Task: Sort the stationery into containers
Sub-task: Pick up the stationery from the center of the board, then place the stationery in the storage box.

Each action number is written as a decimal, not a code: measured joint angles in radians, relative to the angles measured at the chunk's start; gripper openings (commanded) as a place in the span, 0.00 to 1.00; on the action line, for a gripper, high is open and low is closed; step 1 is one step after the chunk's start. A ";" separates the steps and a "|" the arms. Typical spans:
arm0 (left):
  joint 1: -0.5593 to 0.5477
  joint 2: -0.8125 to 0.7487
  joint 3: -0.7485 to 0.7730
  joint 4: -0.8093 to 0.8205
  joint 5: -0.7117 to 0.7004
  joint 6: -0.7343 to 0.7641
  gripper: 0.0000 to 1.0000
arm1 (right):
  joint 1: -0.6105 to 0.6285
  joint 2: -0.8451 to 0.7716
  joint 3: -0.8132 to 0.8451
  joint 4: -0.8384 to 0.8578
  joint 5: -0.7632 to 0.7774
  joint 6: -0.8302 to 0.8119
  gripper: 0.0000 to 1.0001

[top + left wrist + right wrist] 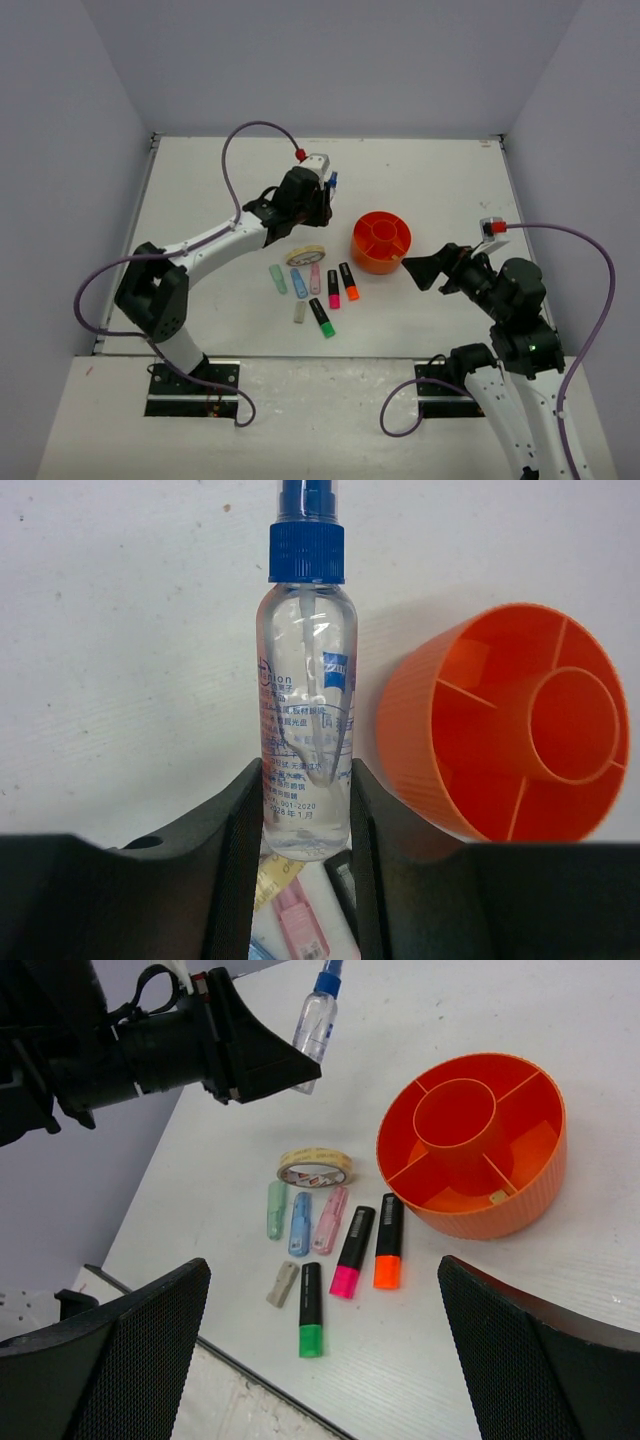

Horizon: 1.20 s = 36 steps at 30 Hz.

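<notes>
- Left gripper [305, 785]: fingers pinch the lower body of a clear spray bottle [305, 680] with a blue cap. The cap end points away from the wrist, toward the top of the left wrist view.
- In the overhead view this pair sits at upper centre, up and to the left of the orange organiser [375, 262]. The bottle is apart from the organiser.
- Organiser stands upright on the table, centre right in the overhead view. It has a round central cup with divided compartments around it.
- Right gripper [420, 272]: jaws spread wide, holding nothing. It hangs just to the right of the organiser, pointing toward it.
- Cream tape roll [315, 1167] stands on its edge at centre of the right wrist view, left of the organiser.
- Just below the tape is a row on the table: pastel green marker [276, 1210], pastel blue marker [299, 1223], pastel pink marker [330, 1218], black marker with pink cap [350, 1252], black marker with orange cap [388, 1242].
- Lower still are the grey marker [283, 1284] and the black marker with green cap [311, 1310], side by side.
- All markers lie outside the organiser.
</notes>
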 measured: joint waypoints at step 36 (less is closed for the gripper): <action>-0.081 -0.340 -0.439 0.675 0.819 -0.113 0.16 | 0.162 0.560 0.145 0.501 -0.257 0.226 0.00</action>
